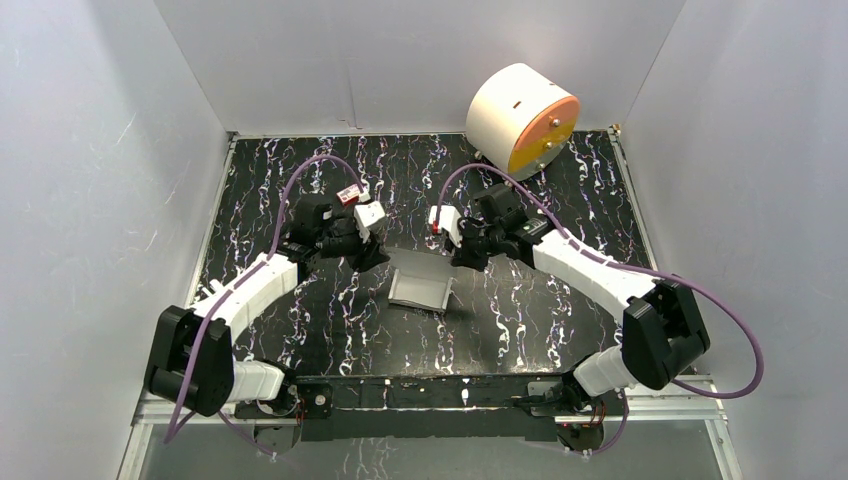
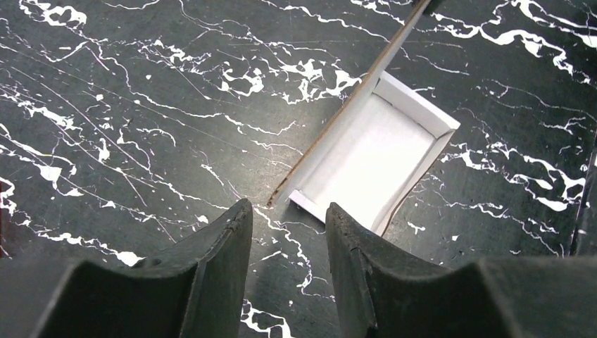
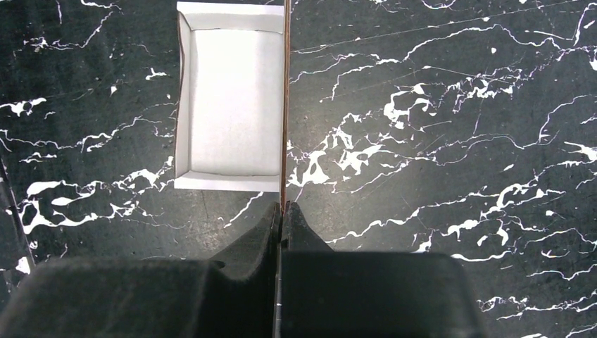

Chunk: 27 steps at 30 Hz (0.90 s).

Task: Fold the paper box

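Matte black right gripper (image 3: 283, 211) clamped on thin flap of white cardboard paper box (image 3: 232, 98); left gripper (image 2: 288, 229) parted, empty; marbled black table (image 3: 436, 232).

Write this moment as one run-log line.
paper box: partly folded, open tray | right hand: shut on its tall side flap | left hand: open, empty, near box corner

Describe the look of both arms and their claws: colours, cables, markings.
The left arm and right arm have white links between black joint housings. A purple cable loops along each. A white camera block sits at each wrist. The left claw and right claw have matte black, wedge-shaped fingers.
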Each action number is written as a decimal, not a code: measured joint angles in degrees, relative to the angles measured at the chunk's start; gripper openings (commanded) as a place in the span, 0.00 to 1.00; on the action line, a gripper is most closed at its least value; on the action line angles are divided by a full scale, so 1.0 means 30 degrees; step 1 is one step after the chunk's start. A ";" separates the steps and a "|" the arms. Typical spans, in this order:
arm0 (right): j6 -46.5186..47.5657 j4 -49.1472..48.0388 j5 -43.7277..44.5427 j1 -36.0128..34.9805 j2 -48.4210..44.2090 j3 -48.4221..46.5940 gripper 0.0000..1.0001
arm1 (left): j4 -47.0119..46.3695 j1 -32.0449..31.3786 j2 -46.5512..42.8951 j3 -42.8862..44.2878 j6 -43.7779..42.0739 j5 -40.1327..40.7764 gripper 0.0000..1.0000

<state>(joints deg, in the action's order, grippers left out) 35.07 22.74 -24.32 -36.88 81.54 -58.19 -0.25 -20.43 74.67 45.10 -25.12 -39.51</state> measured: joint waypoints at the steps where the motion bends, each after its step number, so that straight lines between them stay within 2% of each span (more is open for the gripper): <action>1: 0.0087 0.0102 -0.0029 0.0044 0.0109 -0.0138 0.05 | -0.0153 0.0066 0.0029 -0.0168 -0.0182 -0.0168 0.40; 7: 0.0510 0.0444 -0.0153 0.0131 0.0357 -0.0474 0.05 | -0.0882 0.0423 0.0874 -0.0233 -0.0867 -0.1304 0.39; 21: 0.0627 0.0772 -0.0459 0.0153 0.0379 -0.0554 0.05 | -0.1333 0.0605 0.2390 0.0036 -0.1158 -0.3235 0.21; 27: 0.0627 0.0801 -0.0546 0.0153 0.0452 -0.0554 0.05 | -0.1341 0.0641 0.2747 0.0539 -0.1078 -0.3891 0.19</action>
<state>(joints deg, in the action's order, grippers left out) 36.95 25.15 -25.96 -36.42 82.89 -59.86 -4.27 -18.50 82.91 46.72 -28.36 -51.18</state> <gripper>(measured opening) 0.067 0.202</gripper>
